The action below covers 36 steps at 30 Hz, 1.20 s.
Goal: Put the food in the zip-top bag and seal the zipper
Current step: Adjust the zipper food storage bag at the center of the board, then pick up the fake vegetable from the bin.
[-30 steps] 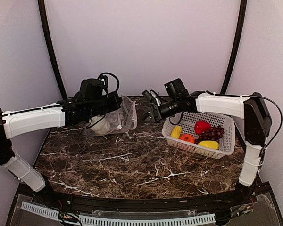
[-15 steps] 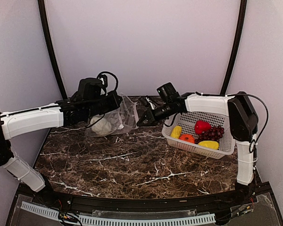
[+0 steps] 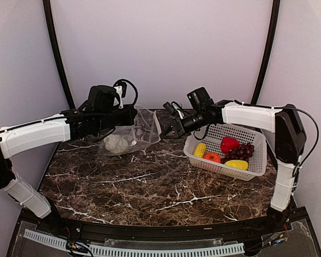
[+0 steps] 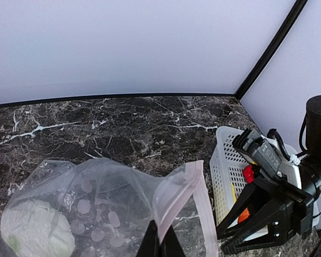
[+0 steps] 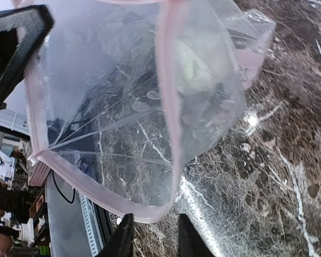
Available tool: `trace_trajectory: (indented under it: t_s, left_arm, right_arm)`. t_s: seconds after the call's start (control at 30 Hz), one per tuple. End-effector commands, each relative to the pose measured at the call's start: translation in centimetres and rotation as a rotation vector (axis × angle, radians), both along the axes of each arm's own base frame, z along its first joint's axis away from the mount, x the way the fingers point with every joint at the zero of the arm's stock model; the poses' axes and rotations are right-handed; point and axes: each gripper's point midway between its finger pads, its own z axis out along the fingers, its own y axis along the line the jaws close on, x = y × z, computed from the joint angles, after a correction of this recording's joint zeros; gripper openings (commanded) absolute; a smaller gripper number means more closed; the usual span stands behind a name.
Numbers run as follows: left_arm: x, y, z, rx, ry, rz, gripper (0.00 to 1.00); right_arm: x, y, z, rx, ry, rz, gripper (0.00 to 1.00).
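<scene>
The clear dotted zip-top bag [image 3: 143, 131] hangs at the back left with the white-green cabbage [image 3: 116, 143] inside. My left gripper [image 3: 132, 115] is shut on the bag's upper rim [image 4: 161, 211] and holds the mouth up. The pinkish zipper [image 4: 199, 184] runs round the open mouth. My right gripper [image 3: 167, 132] is open just right of the mouth; in the right wrist view its fingertips [image 5: 126, 225] stand either side of the zipper's lower edge [image 5: 144, 214], not closed on it. Two yellow pieces [image 3: 200, 149], the orange-red one [image 3: 212, 157], red pepper [image 3: 229, 143] and grapes [image 3: 244, 152] lie in the basket.
The white perforated basket [image 3: 258, 170] stands at the right on the dark marble table [image 3: 150, 187]. It also shows in the left wrist view [image 4: 223, 171], close behind my right gripper [image 4: 257, 227]. Walls and black frame posts close off the back.
My right gripper dipped left toward the bag, then drew back slightly right and up. My left gripper lifted the bag's mouth a little higher and to the right.
</scene>
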Motion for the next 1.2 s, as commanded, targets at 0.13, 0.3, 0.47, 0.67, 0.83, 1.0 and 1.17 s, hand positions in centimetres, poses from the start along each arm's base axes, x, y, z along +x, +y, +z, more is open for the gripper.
trace_trajectory:
  t_s: [0.13, 0.3, 0.47, 0.67, 0.83, 1.0, 1.17]
  left_arm:
    - [-0.9, -1.0, 1.6, 0.068, -0.077, -0.149, 0.01]
    - [-1.8, 0.0, 2.5, 0.041, -0.147, -0.151, 0.01]
    - [-2.5, 1.4, 2.2, 0.029, -0.167, -0.14, 0.01]
    - [-3.2, 0.8, 0.8, -0.005, -0.119, -0.184, 0.01]
    - [-3.2, 0.8, 0.2, 0.009, -0.107, -0.183, 0.01]
    - [-3.1, 1.0, 0.2, 0.027, -0.114, -0.178, 0.01]
    - [-3.3, 0.7, 0.3, 0.018, -0.111, -0.196, 0.01]
  right_arm:
    - [-0.3, -3.8, 6.5, 0.12, -0.178, 0.148, 0.44]
    - [2.2, -10.0, 8.8, -0.011, -0.454, 0.0, 0.48]
    - [1.9, -14.9, 10.4, -0.106, -0.61, -0.052, 0.53]
    - [1.0, -18.1, 7.9, -0.199, -0.614, -0.086, 0.56]
    - [0.8, -19.9, 8.2, -0.199, -0.618, -0.126, 0.55]
    - [0.7, -20.7, 8.1, -0.241, -0.641, -0.121, 0.56]
    - [0.1, -21.3, 5.9, -0.308, -0.604, -0.058, 0.57]
